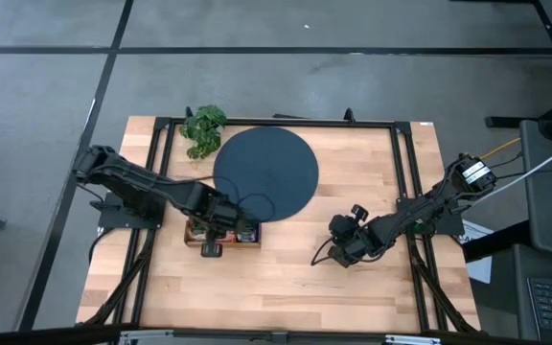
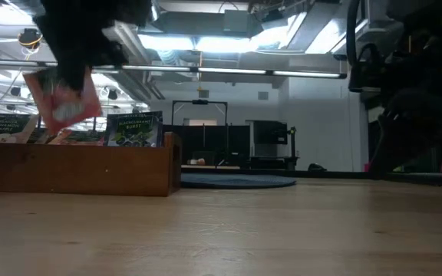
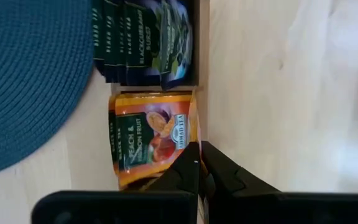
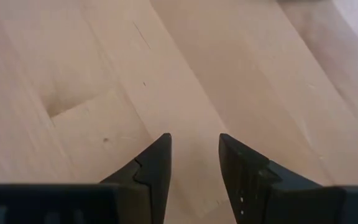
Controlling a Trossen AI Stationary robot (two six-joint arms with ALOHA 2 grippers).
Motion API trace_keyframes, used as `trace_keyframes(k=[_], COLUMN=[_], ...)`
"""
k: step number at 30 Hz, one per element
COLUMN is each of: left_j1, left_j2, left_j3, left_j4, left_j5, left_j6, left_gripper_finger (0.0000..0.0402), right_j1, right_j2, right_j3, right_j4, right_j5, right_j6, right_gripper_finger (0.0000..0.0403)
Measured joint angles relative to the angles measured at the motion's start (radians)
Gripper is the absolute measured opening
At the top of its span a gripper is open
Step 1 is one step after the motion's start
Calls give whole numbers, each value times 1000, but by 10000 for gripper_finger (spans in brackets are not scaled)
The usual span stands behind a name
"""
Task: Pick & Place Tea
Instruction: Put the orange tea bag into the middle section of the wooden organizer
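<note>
left gripper point(image 3: 199, 163) has its jaws pinched tight on the corner of an orange sachet point(image 3: 151, 138), lifted just above the wooden tray point(image 1: 222, 236) near the bench's left-front area, right beside the dark disc point(image 1: 264, 172). the rest of the tea point(image 3: 143, 40) sits upright in the tray. i'd lift straight up first so the sachet clears its neighbours, then swing over (corner grips twist easily). right gripper point(image 4: 194, 163) hangs half open over bare bench toward the right edge, holding nothing. the arm hides most of the tray from above, so can't count what's left.
</note>
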Motion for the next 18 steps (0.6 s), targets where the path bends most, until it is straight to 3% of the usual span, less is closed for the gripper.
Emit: trace_keyframes(k=[10, 18], left_j1=[15, 20], left_j2=[160, 207], left_j3=[0, 0], left_j4=[-45, -40], left_j5=[-4, -24], left_j6=[149, 190], left_gripper_finger=[3, 7], right_j1=[0, 0], right_j2=[0, 0], right_j3=[0, 0], right_j4=[-12, -12], right_j5=[0, 0], right_j6=[4, 5], right_gripper_finger=[136, 136])
